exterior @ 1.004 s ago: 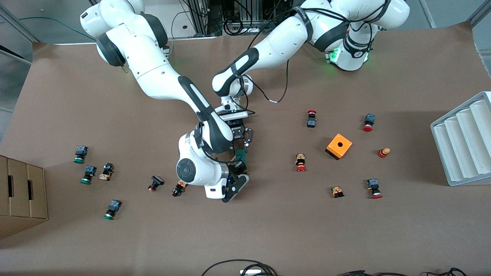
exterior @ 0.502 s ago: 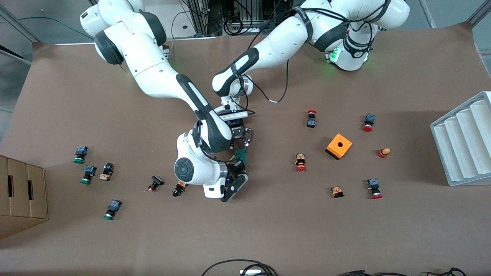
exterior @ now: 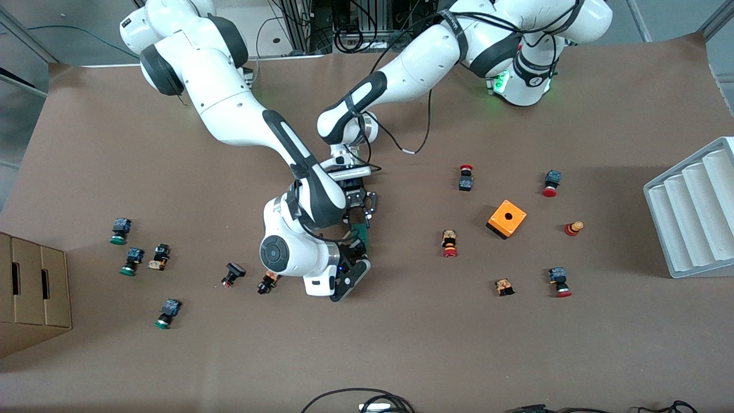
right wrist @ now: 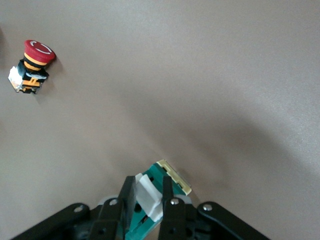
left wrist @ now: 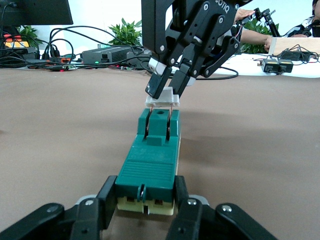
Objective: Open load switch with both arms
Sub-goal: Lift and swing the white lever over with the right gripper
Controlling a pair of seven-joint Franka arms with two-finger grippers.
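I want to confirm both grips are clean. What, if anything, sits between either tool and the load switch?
Nothing visible. The left tool clamps the load switch body directly, and the right tool pinches its small white piece.

- Brown-covered surface (exterior: 516, 355) fills the frame.
- Cardboard box (exterior: 31, 287) at lower left edge.
- Grey ridged tray (exterior: 691, 209) at right edge.
- Cables (exterior: 355, 28) and grey floor along top.
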